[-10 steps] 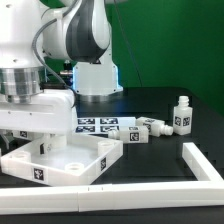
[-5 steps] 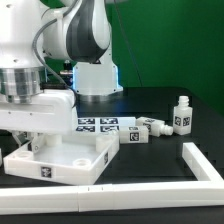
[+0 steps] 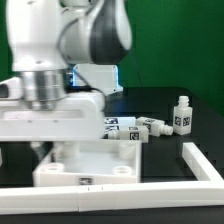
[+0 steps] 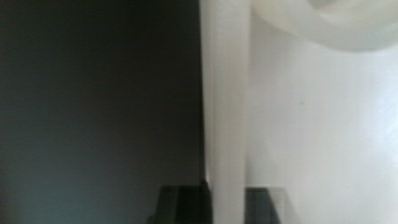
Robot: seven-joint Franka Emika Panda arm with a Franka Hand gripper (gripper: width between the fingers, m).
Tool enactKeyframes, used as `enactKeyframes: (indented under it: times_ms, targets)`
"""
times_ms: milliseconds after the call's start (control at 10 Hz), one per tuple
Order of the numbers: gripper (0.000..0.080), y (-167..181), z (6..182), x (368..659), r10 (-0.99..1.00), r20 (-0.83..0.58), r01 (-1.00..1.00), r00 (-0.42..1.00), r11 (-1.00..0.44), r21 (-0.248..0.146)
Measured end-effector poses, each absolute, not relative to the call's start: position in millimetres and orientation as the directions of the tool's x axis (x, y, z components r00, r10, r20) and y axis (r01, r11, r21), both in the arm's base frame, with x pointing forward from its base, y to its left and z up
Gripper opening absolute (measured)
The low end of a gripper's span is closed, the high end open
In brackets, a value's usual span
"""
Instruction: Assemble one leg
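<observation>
white leg (image 3: pixel 181 113) upright, apart from tray-like panel (image 3: pixel 105 158)

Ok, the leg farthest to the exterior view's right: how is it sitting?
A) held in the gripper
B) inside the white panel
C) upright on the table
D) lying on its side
C: that leg stands upright on the table, stub end up and alone, while the gripper is closed on the wall of the panel.

Ext. cam sat low, close to arm (image 3: pixel 95 40), facing across table (image 3: pixel 162 160). Wrist cam hugged white panel (image 4: pixel 311 130), shared by both.
</observation>
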State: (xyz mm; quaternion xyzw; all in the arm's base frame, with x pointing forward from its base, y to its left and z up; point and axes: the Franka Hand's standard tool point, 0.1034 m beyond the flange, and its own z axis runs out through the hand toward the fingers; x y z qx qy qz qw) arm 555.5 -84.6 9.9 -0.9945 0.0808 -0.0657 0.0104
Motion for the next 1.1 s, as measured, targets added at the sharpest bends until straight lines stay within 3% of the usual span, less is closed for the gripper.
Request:
enactKeyframes:
  times_ms: [400, 700, 1100]
  targets:
    - [0.0052, -84, 10.0, 557, -0.149, 0.134, -0.147, 0.980, -0.989, -0.025]
    - [0.0052, -20, 10.5, 586, -0.101, 0.166, -0.097, 0.981, -0.995, -0.031]
    - [0.0052, -21, 9.9, 587, -0.099, 0.166, -0.096, 0.981, -0.995, -0.028]
